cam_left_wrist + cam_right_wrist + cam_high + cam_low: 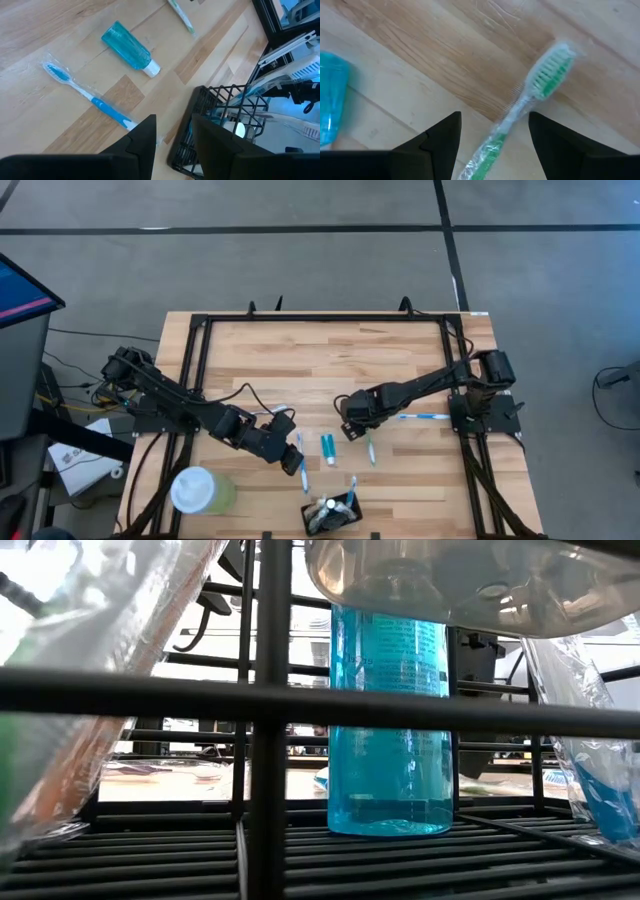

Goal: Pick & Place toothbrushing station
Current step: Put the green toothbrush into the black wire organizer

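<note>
Right gripper [492, 137]: jaws open, empty, poised directly over the green toothbrush [520, 115], which runs through the gap between the two fingers.
Green toothbrush, axis: in the high view it lies near the table's middle, long axis roughly front to back and slightly slanted; the bristle head points to the back of the table.
Key relation: the handle crosses the line between the right fingers rather than lying along it, so a straight descent and closure should probably catch the handle.
Left gripper [172, 135]: jaws parted, empty, hovering at the handle end of the blue toothbrush [90, 97].
Blue toothbrush, axis: still wrapped, lying diagonally; head pointing away from the left gripper.
Teal tube [129, 47]: flat on the wood between the two brushes, white cap toward the holder.
Holder [333, 514]: black wire basket at the front edge, already containing items; nearer the left arm.
Further brush [425, 417]: lies crosswise by the right arm's base.
</note>
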Robot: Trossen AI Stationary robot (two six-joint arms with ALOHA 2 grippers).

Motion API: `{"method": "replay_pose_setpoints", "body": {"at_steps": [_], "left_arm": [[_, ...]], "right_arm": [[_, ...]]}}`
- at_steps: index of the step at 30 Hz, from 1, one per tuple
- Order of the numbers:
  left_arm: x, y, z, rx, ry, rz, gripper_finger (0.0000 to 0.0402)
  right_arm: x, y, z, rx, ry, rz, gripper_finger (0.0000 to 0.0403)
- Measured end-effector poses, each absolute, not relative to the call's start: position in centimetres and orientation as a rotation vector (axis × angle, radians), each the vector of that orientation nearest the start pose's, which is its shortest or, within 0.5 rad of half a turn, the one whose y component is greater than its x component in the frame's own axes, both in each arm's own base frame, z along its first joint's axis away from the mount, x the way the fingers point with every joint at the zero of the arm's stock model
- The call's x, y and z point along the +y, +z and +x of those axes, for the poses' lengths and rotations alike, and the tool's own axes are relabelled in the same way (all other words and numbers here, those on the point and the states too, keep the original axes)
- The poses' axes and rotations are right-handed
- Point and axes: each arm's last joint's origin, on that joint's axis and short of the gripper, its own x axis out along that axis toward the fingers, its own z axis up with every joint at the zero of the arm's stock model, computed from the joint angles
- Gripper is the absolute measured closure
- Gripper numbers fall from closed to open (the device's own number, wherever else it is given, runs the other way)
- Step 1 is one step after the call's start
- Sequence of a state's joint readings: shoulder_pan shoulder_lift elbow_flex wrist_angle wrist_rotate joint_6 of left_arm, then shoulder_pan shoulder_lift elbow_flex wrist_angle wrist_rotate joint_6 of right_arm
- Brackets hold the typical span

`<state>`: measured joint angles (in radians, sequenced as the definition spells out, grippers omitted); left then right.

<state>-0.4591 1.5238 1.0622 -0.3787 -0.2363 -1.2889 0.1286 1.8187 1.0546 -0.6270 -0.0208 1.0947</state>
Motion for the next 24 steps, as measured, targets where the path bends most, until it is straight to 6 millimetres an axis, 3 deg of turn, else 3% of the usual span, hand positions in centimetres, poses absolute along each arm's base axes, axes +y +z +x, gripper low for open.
{"method": "replay_pose_setpoints", "body": {"at_steps": [6,11,24], "left_arm": [[-13.48,24.05,28.78,0.785,0.318,-0.930,0.0282],[-13.48,24.06,28.78,0.785,0.317,-0.929,0.0282],[-13.49,24.06,28.78,0.785,0.316,-0.928,0.0282]], "right_arm": [[4.14,13.81,31.77,1.298,-0.644,0.835,0.0180],[4.36,13.76,31.66,1.311,-0.639,0.832,0.0209],[4.52,13.64,31.27,1.376,-0.602,0.818,0.0377]]}}
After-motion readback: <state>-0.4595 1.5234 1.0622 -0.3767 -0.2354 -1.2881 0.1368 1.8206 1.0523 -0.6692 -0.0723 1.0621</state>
